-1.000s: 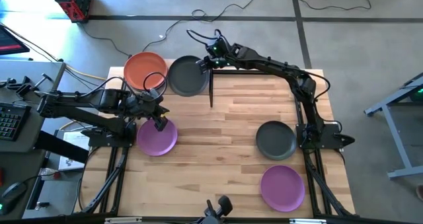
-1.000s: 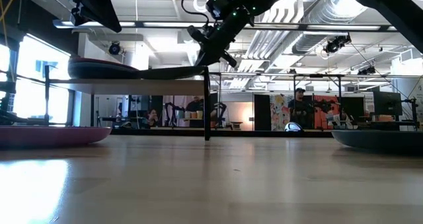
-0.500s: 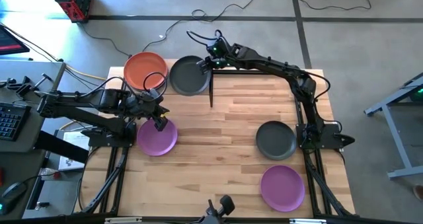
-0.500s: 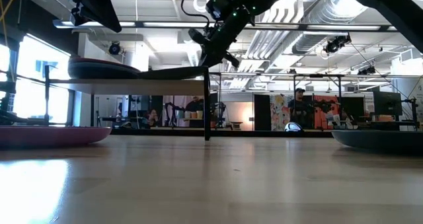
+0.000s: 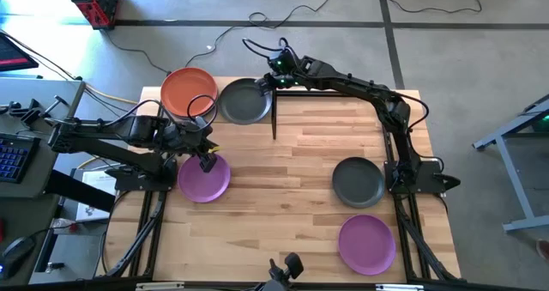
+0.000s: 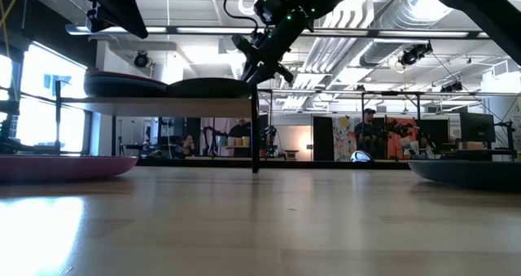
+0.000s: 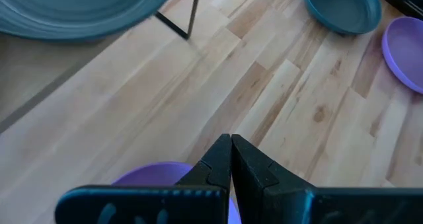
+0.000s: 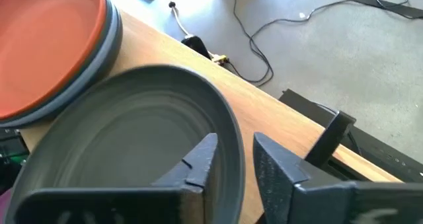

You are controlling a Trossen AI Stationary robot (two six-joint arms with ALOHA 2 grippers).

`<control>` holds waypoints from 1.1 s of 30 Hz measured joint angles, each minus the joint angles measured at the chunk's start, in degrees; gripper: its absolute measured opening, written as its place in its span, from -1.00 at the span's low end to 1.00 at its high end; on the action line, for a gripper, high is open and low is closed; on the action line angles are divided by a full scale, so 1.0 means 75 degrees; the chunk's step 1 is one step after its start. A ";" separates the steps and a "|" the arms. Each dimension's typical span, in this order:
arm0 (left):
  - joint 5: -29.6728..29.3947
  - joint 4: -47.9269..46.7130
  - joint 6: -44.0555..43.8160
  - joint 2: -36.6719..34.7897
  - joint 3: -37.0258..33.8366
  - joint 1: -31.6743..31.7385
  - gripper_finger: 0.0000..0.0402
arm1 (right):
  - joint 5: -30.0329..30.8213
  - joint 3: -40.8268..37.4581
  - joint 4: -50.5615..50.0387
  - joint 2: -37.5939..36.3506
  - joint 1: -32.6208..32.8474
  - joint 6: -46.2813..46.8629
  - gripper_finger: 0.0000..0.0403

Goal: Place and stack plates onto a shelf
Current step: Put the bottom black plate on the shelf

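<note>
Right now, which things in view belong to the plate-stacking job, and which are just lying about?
Job:
- shelf
- orange plate on the shelf, topping a stack
- dark grey plate on the shelf, right gripper at its rim
- dark grey plate on the table
- purple plates on the table

Lying about:
- cables on the floor
- red device on the floor

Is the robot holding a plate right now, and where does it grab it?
No. The right gripper has its fingers parted around the rim of the dark grey plate on the shelf. The left gripper is shut, empty.
</note>
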 joint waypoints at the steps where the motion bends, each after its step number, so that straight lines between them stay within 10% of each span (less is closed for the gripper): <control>1: 0.0011 0.0000 -0.0018 0.0000 0.0000 -0.0002 -1.00 | 0.0003 0.0000 0.0048 0.0000 0.0000 0.0003 -0.60; 16: 0.1214 -0.0107 -0.0192 0.0001 0.0000 -0.0041 -1.00 | -0.2447 0.0015 -0.0061 -0.0219 0.0418 0.0981 -0.53; 33: 0.1268 -0.0076 0.0081 -0.0001 0.0000 -0.0038 -1.00 | -0.0789 0.1471 -0.1117 -0.0262 0.1634 -0.1066 -0.53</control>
